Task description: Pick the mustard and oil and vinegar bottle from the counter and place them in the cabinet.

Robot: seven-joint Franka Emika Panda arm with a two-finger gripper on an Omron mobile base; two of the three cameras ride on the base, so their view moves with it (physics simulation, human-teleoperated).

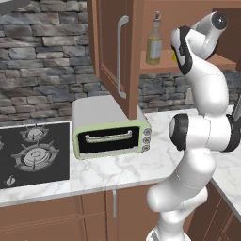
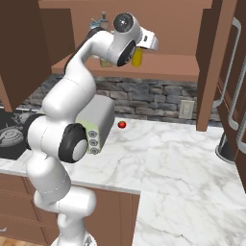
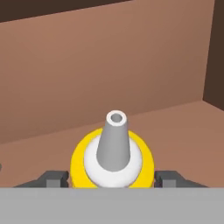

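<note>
The mustard (image 3: 112,162), a yellow squeeze bottle with a pale cone nozzle, stands upright on the shelf of the cabinet (image 3: 65,78). My gripper (image 3: 111,178) looks down on it, and its dark fingertips (image 3: 54,178) stand just off the bottle's two sides, open. From the right base view the mustard (image 2: 138,57) shows under my hand (image 2: 146,41) on the shelf. The oil and vinegar bottle (image 1: 154,40), tall glass with olive liquid, stands on the same shelf to the left of my arm. The marble counter (image 2: 168,158) lies below.
The cabinet door (image 1: 113,52) hangs open with its silver handle (image 1: 121,56) towards me. A pale green toaster oven (image 1: 110,132) sits under it beside a black stove (image 1: 30,153). A small red tomato (image 2: 122,124) lies by the stone wall.
</note>
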